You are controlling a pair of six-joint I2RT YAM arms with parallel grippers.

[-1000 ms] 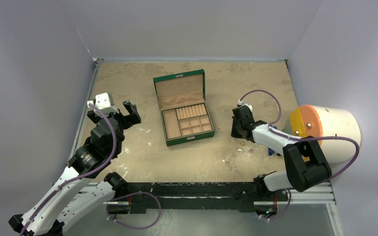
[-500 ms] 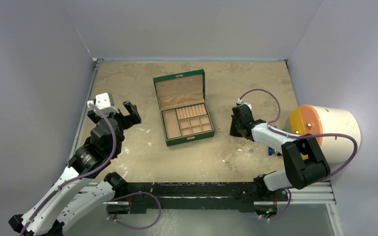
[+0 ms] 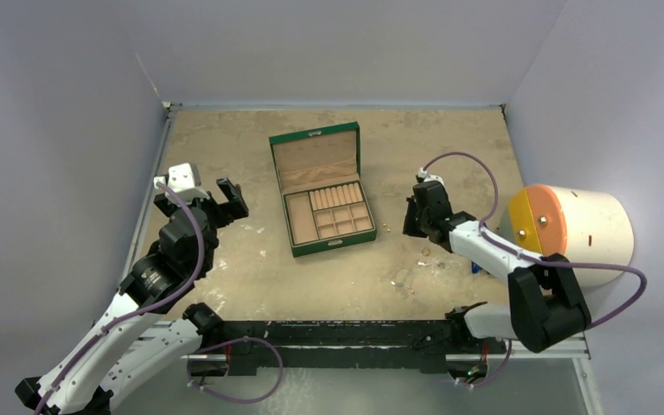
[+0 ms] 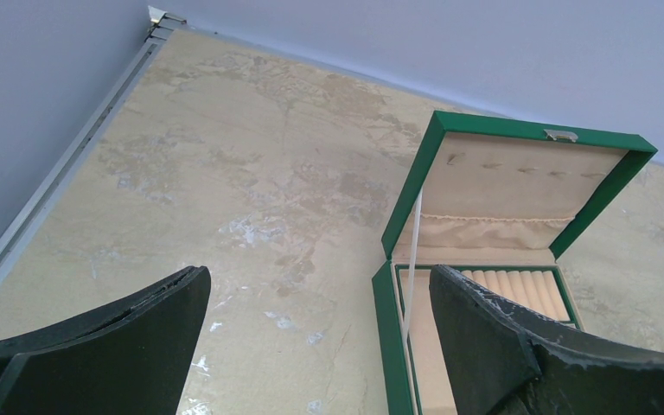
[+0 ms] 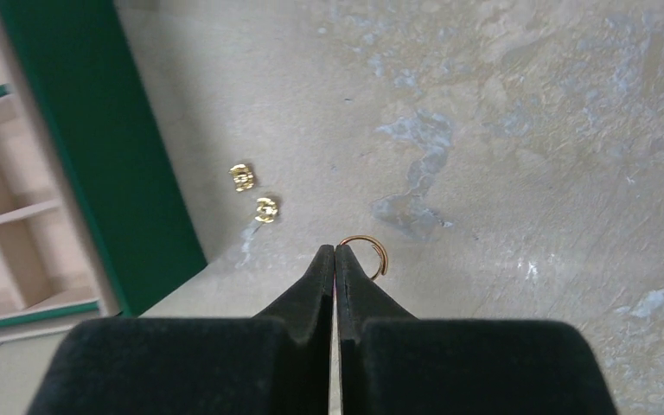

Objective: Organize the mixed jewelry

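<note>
Gold ring (image 5: 368, 251) sits nipped edge-on in the right gripper's (image 5: 335, 251) closed tips, likely bound for the green box (image 5: 95, 147); left gripper (image 4: 318, 285) hangs spread.

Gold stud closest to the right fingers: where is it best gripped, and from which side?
Probably pinch the gold stud across its small body from straight above: it lies flat on the table, with the green box wall close beside it. The right fingers are shut on the gold hoop.

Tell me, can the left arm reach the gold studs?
Unlikely: the green jewelry box stands between the left gripper and the studs; the right gripper, shut on a gold ring, is nearer.
</note>
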